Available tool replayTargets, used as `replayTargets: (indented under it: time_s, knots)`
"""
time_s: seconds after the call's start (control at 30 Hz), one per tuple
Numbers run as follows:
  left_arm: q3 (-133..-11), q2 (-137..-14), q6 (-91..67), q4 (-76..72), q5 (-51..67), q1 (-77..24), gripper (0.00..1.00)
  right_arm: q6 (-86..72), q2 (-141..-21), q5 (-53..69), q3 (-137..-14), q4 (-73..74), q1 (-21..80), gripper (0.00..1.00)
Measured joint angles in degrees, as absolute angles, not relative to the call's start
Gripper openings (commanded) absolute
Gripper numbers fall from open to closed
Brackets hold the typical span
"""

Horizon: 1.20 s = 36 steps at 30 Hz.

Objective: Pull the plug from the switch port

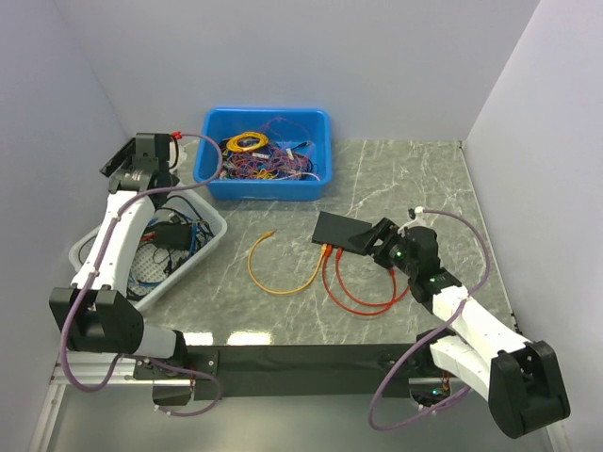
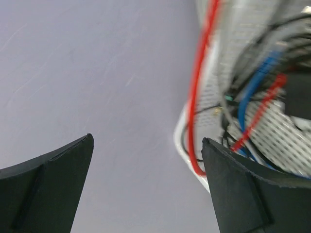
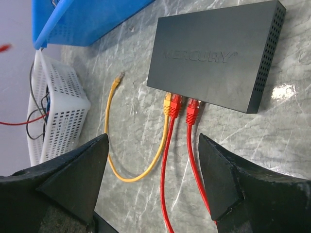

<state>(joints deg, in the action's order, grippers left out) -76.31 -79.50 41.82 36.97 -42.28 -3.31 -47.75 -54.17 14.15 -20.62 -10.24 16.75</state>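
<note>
The switch [image 3: 214, 53] lies flat on the grey marbled table [image 1: 415, 179], its socket edge facing the right gripper [image 3: 153, 145]. That gripper hovers just beside the switch with its jaws spread wide and nothing between them.

Three plugs sit in the switch's sockets: a yellow plug [image 3: 167, 106] touching a red plug [image 3: 175, 104], and a second red plug [image 3: 193, 109] just beside them. From the switch a red cable [image 1: 363, 294] loops towards the arms, and a yellow cable [image 1: 280, 275] curves away to a loose end on the marble.

Beyond the switch stands a blue bin [image 1: 264, 188] full of tangled wires. Well to the switch's left is a white perforated basket [image 3: 60, 111] of cables. The left gripper [image 2: 146, 141] hangs near it, far from the switch, jaws apart and empty. Pale plain walls close in the table.
</note>
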Motion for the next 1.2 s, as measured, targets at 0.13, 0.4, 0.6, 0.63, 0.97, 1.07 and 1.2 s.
replayTargets:
  time_s: [0.13,0.4,0.6,0.63,0.97,1.07,1.2]
  knots:
    - [-84.0,-80.7,43.5,51.9,-25.3,-0.9,0.99,-47.5,-53.8,13.3,-20.6,-9.8,16.8,0.81]
    - [-93.6,-81.6,50.2,70.9,4.2,15.3,0.99,-46.3,-52.9,12.6,-20.7,-9.1,16.8,0.81]
    - [-91.7,-81.6,51.9,75.8,17.4,14.9,0.99,-46.0,-52.9,12.6,-20.7,-8.8,16.8,0.81]
    - [-92.2,-81.5,51.7,76.2,19.3,14.9,0.99,-46.0,-52.9,12.5,-20.7,-8.9,16.8,0.81]
    - [-88.9,-77.5,32.2,59.1,31.6,2.4,0.99,-48.5,-54.1,13.3,-18.7,-13.6,17.1,0.78]
    - [-85.6,-79.5,26.1,52.6,31.7,-10.1,0.99,-50.1,-57.0,12.8,-18.3,-14.8,18.9,0.76]
    - [-84.4,-86.1,19.5,44.2,27.8,-22.4,0.99,-52.4,-60.9,11.4,-18.2,-17.7,21.0,0.72]
